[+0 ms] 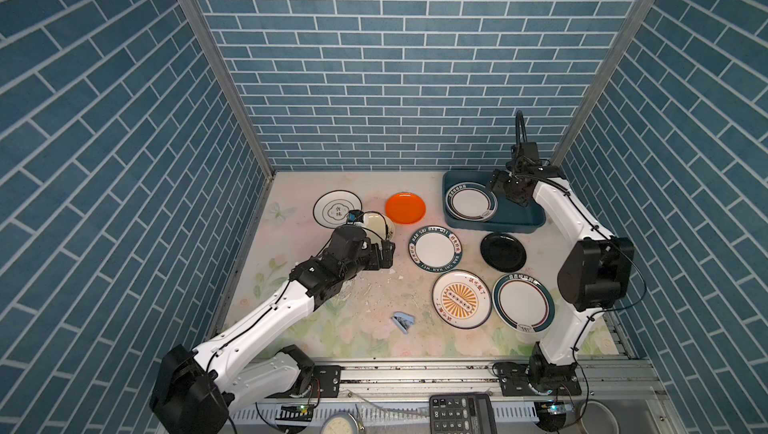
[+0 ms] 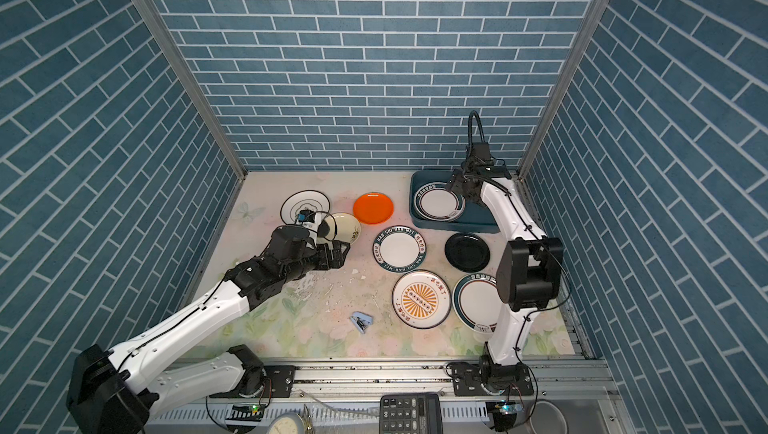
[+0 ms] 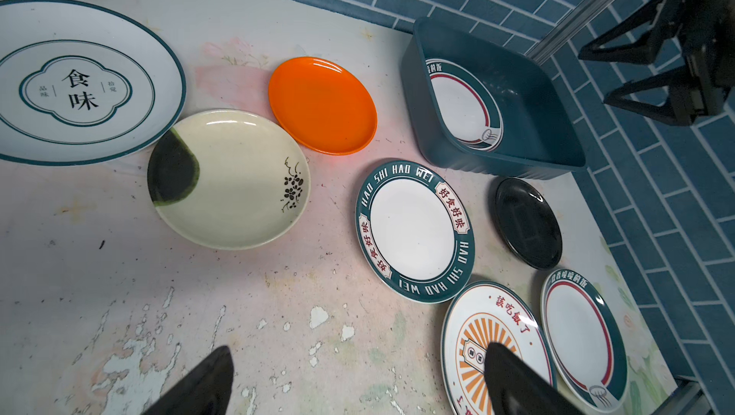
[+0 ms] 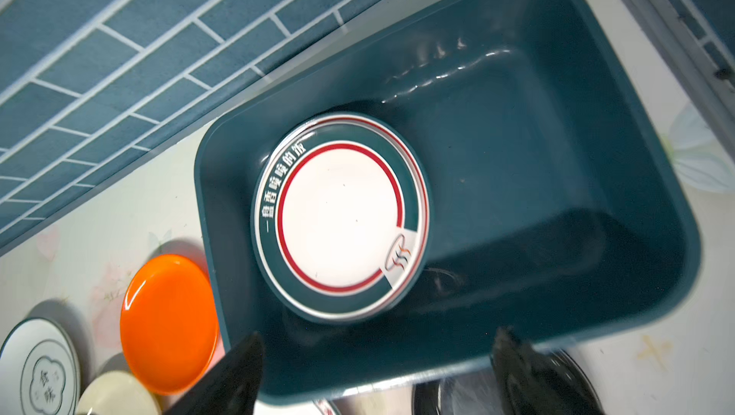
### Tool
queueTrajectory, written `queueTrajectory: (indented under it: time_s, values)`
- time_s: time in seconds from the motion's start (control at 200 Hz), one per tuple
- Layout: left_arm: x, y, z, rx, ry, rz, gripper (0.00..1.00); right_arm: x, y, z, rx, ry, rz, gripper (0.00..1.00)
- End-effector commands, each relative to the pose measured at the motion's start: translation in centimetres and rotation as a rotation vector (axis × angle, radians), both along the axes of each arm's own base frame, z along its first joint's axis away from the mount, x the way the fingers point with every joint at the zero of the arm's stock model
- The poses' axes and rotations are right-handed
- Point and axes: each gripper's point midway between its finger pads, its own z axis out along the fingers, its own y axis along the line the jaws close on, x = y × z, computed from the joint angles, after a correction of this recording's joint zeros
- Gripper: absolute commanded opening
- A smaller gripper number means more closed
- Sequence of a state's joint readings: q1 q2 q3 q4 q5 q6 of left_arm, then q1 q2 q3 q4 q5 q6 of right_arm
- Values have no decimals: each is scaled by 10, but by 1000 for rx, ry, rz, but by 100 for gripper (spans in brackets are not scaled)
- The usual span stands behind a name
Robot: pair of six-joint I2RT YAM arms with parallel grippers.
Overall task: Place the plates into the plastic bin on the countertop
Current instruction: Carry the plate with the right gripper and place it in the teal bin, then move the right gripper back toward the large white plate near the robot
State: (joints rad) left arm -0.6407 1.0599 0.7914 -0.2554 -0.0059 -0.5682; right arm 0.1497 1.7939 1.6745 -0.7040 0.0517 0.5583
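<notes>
The dark teal plastic bin [image 1: 519,226] [image 4: 557,194] stands at the back right of the countertop [image 1: 365,340]. One teal-rimmed plate [image 1: 469,201] [image 4: 342,218] lies flat in its left half. My right gripper [image 1: 498,185] [image 4: 380,337] hovers open over the bin with nothing between its fingers. Loose plates lie on the countertop: white quatrefoil [image 1: 336,208], cream [image 3: 230,178], orange [image 1: 405,208], lettered teal rim [image 1: 435,248], black [image 1: 503,251], sunburst [image 1: 461,304], teal rim [image 1: 523,302]. My left gripper [image 1: 384,255] [image 3: 360,349] is open and empty over scuffed countertop, just in front of the cream plate.
A small blue stapler [image 1: 402,323] lies on the countertop near the front middle. Blue brick walls close in the back and both sides. A calculator [image 1: 461,413] and a round clock [image 1: 338,425] sit beyond the front rail.
</notes>
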Motion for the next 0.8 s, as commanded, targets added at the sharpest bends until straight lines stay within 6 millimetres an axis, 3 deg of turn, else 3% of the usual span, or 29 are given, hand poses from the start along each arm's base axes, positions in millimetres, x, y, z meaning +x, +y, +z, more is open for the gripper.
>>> queueTrajectory:
  time_s: [0.0,0.23,0.355,0.49,0.605,0.795]
  values:
    - [-9,9,-9,9,21,16,100,-40,-19,6,-26,32,-3,90]
    - [-19,5,1,-59,-10,-26,100,-118,-42,1,110,37,-94,90]
    - [-27,-10,14,-114,-14,-116,100,-164,-48,-14,151,38,-140,90]
    - [-34,-16,20,-123,12,-166,100,-207,-63,-34,81,35,-180,90]
    - [-38,-18,20,-139,26,-182,100,-237,-71,-55,34,93,-208,89]
    - [-46,-14,13,-156,48,-174,100,-270,-67,-78,72,152,-234,89]
